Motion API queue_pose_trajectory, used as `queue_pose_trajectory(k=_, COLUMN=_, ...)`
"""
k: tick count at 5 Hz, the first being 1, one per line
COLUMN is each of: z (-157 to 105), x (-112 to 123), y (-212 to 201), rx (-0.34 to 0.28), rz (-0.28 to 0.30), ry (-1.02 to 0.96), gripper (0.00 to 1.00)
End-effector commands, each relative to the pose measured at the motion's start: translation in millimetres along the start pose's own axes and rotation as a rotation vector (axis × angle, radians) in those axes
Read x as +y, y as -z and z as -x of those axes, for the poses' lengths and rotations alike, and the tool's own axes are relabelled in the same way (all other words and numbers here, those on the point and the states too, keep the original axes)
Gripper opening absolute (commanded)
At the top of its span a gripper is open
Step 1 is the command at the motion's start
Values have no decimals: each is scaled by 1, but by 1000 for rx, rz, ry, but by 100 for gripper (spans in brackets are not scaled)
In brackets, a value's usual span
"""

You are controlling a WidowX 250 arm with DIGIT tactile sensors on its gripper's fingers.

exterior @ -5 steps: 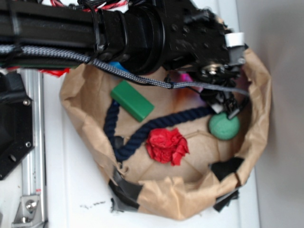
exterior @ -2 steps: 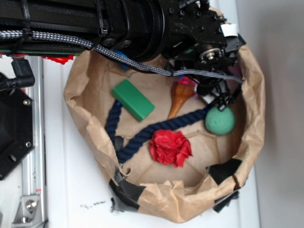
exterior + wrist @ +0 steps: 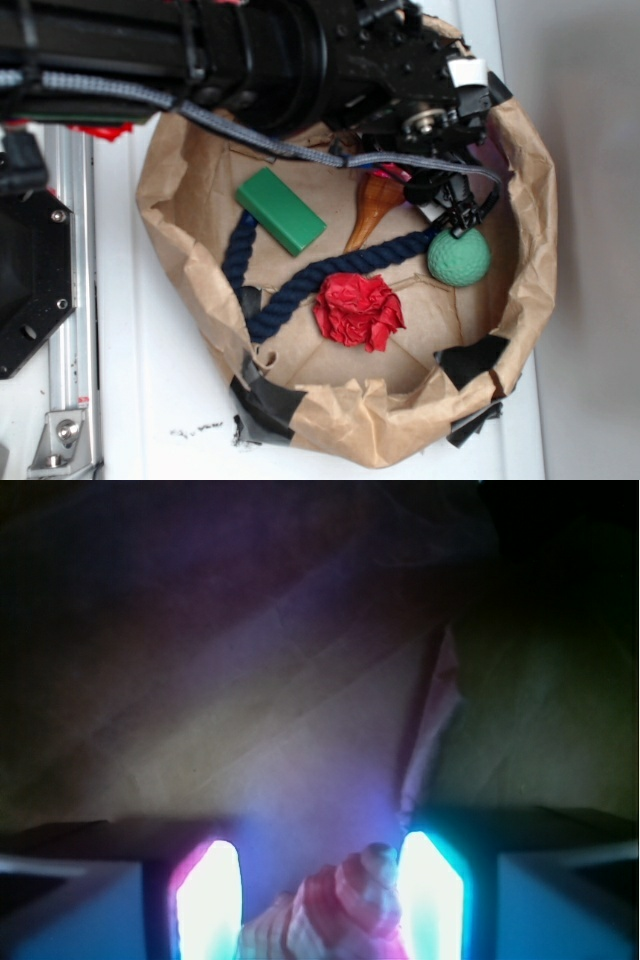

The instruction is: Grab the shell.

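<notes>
Wrist view: gripper (image 3: 320,880) jaws apart, straddling the shell (image 3: 340,905); closing squarely on its whorls should prevent slipping.

A robotics lab setup is shown. A white surface (image 3: 150,400) is seen, with a bolted aluminium rail (image 3: 72,300) and a black mounting plate (image 3: 30,280) at its edge. A black robot arm (image 3: 250,50) trailing a braided cable (image 3: 270,145) is mounted overhead. Assorted test objects are gathered in a crumpled, taped brown paper bag (image 3: 540,220).
</notes>
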State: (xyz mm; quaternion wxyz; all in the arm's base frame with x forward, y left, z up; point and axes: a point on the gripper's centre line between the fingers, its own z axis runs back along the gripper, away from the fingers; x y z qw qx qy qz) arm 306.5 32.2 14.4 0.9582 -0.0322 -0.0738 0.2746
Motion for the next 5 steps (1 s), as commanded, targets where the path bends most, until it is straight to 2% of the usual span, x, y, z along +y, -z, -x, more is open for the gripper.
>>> queue_pose_trajectory(k=1, z=-6, x=-3, y=-79, rx=-36, rz=211, ry=387, gripper=0)
queue_pose_trajectory(k=2, z=8, x=-6, y=-130, rx=-49, rz=300, ry=458, gripper=0)
queue_pose_trajectory(k=3, z=4, x=-12, y=-174, rx=-59, rz=272, ry=550, gripper=0)
queue_pose_trajectory(k=5, z=7, x=1, y=-179, rx=-70, rz=287, ry=522, gripper=0)
